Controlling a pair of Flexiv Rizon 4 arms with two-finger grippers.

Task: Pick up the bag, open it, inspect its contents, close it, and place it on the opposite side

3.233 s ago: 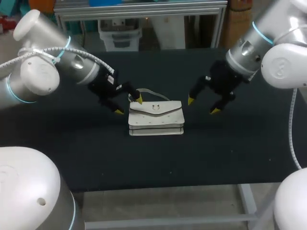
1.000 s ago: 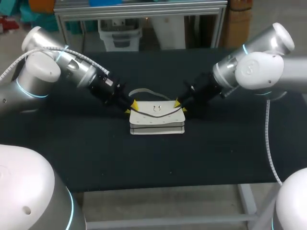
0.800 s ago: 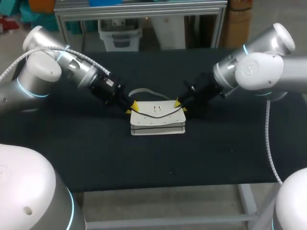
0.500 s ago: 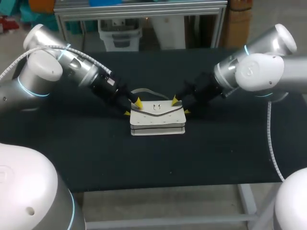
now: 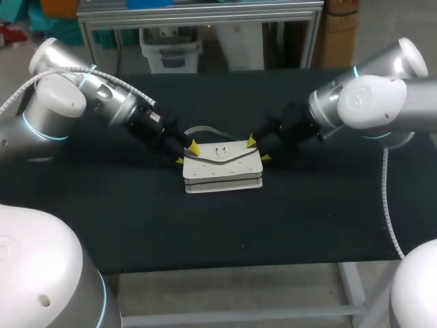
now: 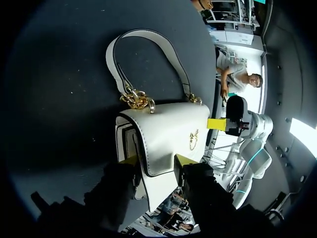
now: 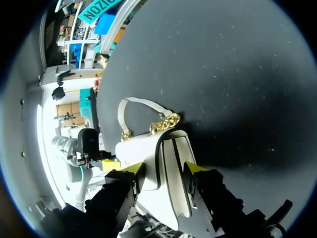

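A table (image 5: 225, 225) with a dark, matte top spans the head view. A pale metal leg (image 5: 353, 281) shows under its front edge. Tiny pale specks dot the surface.

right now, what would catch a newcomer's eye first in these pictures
A small white bag lies in the middle of the dark table, its flap closed. Its strap and gold chain rest on the table at its far side. The left gripper and the right gripper sit at its two ends, one arm reaching in from each side.
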